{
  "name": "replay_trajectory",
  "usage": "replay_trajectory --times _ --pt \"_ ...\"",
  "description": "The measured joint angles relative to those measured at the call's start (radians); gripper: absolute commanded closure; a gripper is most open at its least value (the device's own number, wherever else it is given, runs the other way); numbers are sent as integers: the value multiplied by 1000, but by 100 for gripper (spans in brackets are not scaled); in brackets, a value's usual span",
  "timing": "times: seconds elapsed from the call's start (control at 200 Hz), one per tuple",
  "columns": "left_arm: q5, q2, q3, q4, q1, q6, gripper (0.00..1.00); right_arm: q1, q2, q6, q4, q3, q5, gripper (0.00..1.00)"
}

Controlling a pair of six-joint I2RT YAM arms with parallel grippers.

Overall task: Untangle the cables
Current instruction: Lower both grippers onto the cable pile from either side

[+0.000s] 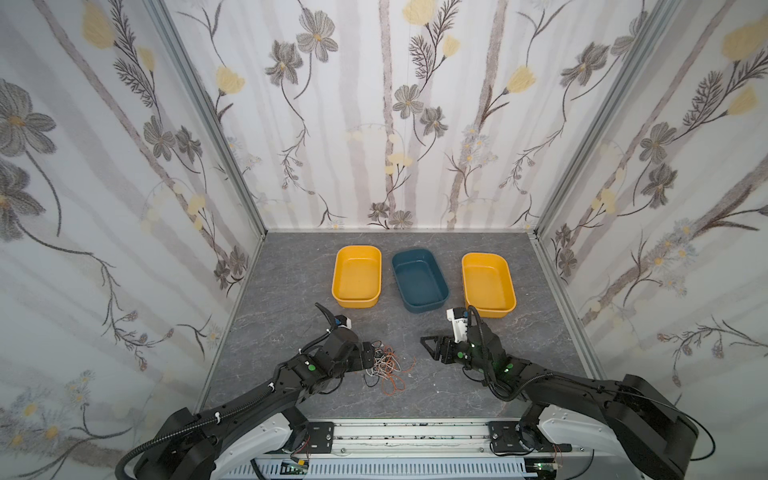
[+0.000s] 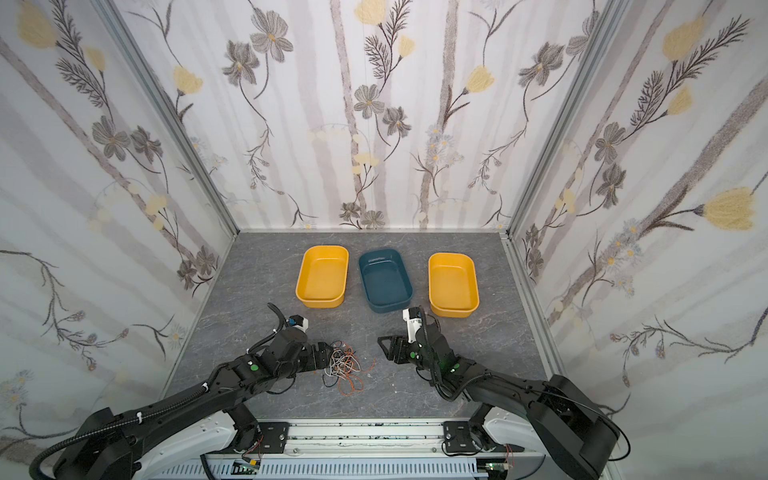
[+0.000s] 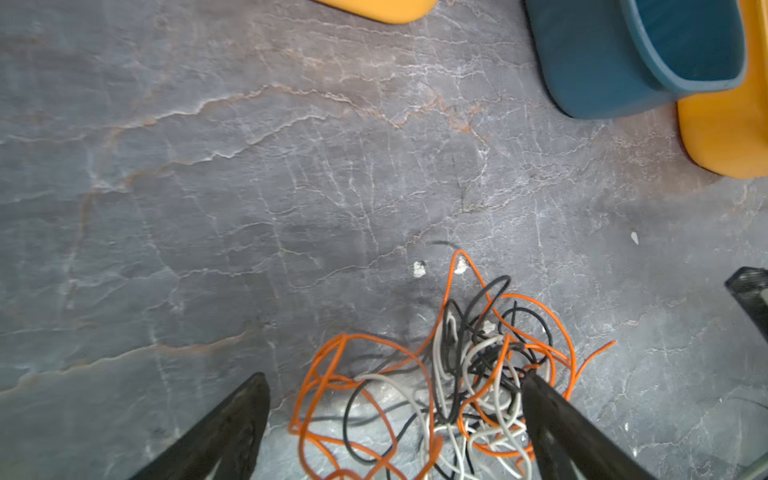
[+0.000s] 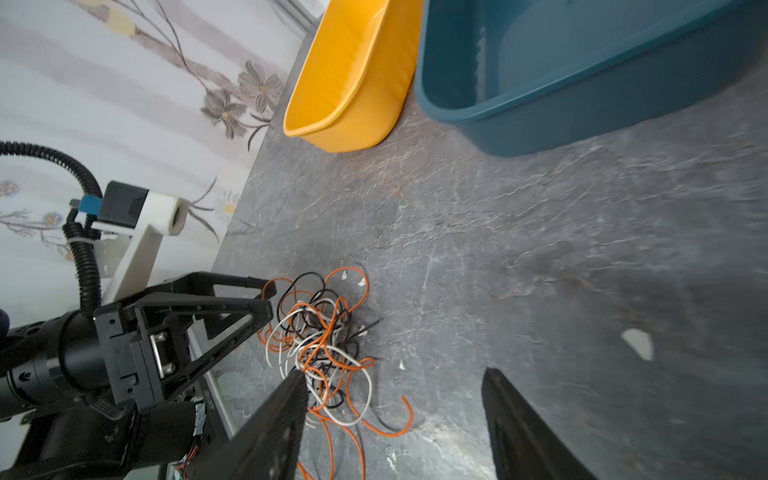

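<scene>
- The cables [image 1: 386, 365] lie tangled on the table [image 1: 436, 395], near the front.
- The left wrist view shows the left claw [image 3: 394, 376] wide open over them, one finger touching.
- The right claw [image 4: 394, 374] is open beside the heap and holds nothing.

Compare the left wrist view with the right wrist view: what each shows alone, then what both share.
Left wrist only: the yellow plastic tub beyond the dark blue plastic tub. Right wrist only: the left hand from outside, and the floral wall. Both: the blue tub, the other yellow tub, the tangled orange, white and black cables on the grey stone-look table.
</scene>
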Motion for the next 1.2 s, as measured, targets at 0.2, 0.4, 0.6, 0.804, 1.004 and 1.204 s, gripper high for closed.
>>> replay_trajectory --times 0.2,0.4,0.6,0.804,1.004,1.204 --pt "-11 91 -3 78 -57 -27 10 87 191 17 26 60 -7 43" --pt "-21 166 5 122 -85 -29 18 123 312 26 32 105 -10 56" --pt "-28 208 5 159 -89 -36 30 125 342 31 29 119 -4 79" --pt "-28 225 5 195 -89 -42 52 126 350 32 25 119 6 100" --pt "-29 224 5 199 -89 -46 70 124 262 10 0 99 62 100" --pt "-33 205 22 185 -89 -44 78 124 111 -28 -86 98 166 100"
